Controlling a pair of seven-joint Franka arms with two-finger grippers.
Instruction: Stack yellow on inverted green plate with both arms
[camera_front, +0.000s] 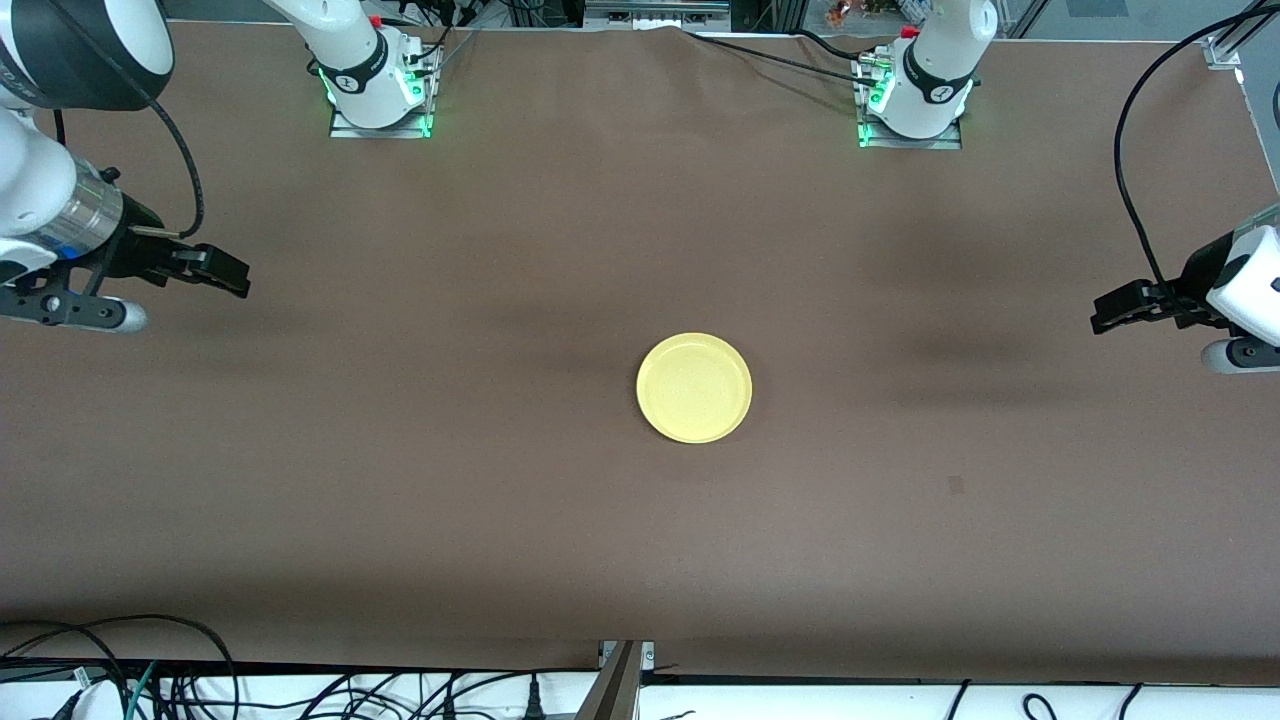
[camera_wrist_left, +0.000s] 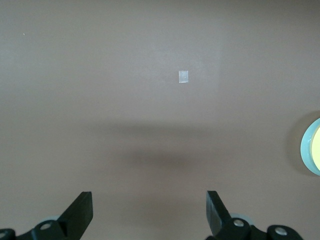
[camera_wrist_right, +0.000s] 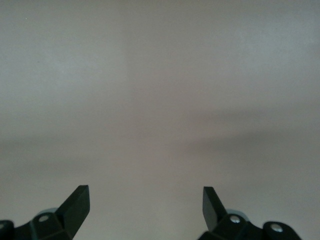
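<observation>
- A small round bright yellow plate with a shallow raised rim (camera_front: 694, 388) sits right way up near the middle of the brown cloth-covered tabletop (camera_front: 400, 480), about midway between the two arms' ends.
- In the left wrist view, the edge of the picture shows a thin pale mint-green rim (camera_wrist_left: 306, 147) curving around the outside of the yellow plate (camera_wrist_left: 316, 150), so a pale green plate lies directly under it; from the front view that lower plate is hidden, and whether it is inverted cannot be told.
- The left arm's black two-finger gripper (camera_front: 1125, 308) hangs above bare cloth at the left arm's end of the tabletop, well apart from the plates, pointing almost straight down. Its jaws stand wide apart and hold nothing; its wrist view shows both black fingers (camera_wrist_left: 80, 210) with open cloth between them.
- The right arm's black two-finger gripper (camera_front: 215, 270) hangs above bare cloth at the right arm's end, also well apart from the plates. Its jaws are likewise spread wide and empty, with only cloth between the fingers (camera_wrist_right: 77, 205) in its wrist view.
- A small pale square patch (camera_wrist_left: 183, 76) lies flat on the cloth, below the left gripper's camera.
</observation>
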